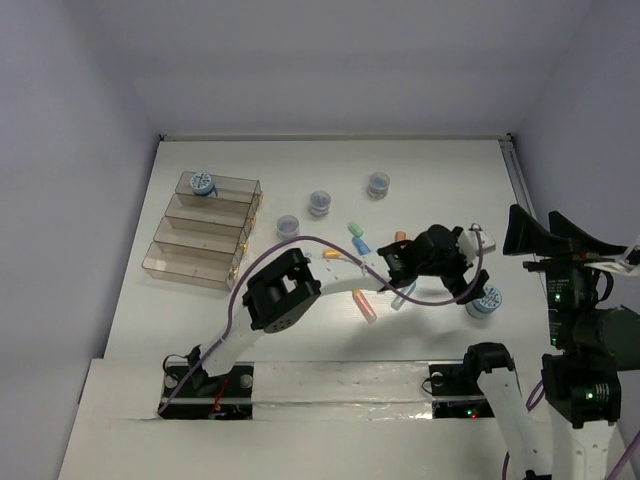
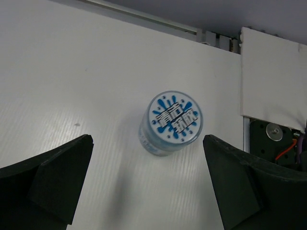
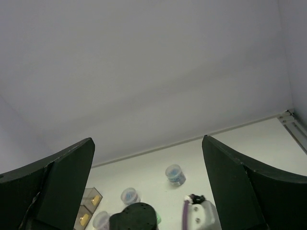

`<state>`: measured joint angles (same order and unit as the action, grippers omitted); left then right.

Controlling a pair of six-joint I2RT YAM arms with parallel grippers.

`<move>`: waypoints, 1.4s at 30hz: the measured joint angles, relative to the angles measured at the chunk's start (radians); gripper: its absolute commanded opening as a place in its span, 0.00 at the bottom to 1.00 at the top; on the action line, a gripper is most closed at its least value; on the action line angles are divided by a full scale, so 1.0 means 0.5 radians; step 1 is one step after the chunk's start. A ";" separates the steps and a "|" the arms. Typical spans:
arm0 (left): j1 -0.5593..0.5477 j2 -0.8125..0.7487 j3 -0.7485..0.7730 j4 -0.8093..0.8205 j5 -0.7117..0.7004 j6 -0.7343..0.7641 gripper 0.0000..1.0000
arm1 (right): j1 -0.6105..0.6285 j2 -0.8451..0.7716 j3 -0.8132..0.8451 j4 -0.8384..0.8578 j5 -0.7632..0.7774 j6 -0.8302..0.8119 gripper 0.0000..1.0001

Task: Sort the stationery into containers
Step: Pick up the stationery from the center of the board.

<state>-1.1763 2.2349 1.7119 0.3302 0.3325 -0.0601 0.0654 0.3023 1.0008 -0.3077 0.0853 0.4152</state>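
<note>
**A:** Left hand status?

**B:** Fingers spread wide, nothing held. It hangs over a jar at 4 o'clock on the table. The jar sits between the fingers, touching neither. Looks like lining up a pick.

**A:** Jar build?

**B:** Short and round, with a pale blue-grey wall and a flat lid with a blue splash print. Smooth and rigid, so I'd grip it by the sides.

**A:** Right hand?

**B:** Also wide and empty. It's raised at 3 o'clock, facing the back wall. Parked clear, I'd say.

**A:** Further out?

**B:** Capped pens are scattered mid-table, the pink pen nearest. Three loose jars sit around 12. The trays are at 10: clear brown-tinted plastic, four long stepped slots, with one sorted jar in the farthest.
</note>
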 measured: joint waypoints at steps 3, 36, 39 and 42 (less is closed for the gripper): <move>-0.060 0.138 0.219 -0.063 0.003 0.039 0.99 | 0.000 0.058 0.000 -0.001 -0.026 0.003 1.00; -0.187 0.285 0.243 -0.220 -0.433 0.208 0.38 | 0.000 0.149 -0.070 0.002 -0.405 0.016 1.00; -0.124 0.076 0.078 -0.204 -0.429 0.197 0.36 | 0.000 0.150 -0.075 0.011 -0.465 0.040 1.00; 0.089 -0.238 -0.095 -0.168 -0.378 0.118 0.35 | 0.000 0.143 -0.138 0.064 -0.541 0.078 1.00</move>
<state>-1.1320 2.1159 1.6646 0.2462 0.1432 -0.0010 0.0654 0.3737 0.9318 -0.2756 -0.1852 0.4541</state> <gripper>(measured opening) 0.610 0.995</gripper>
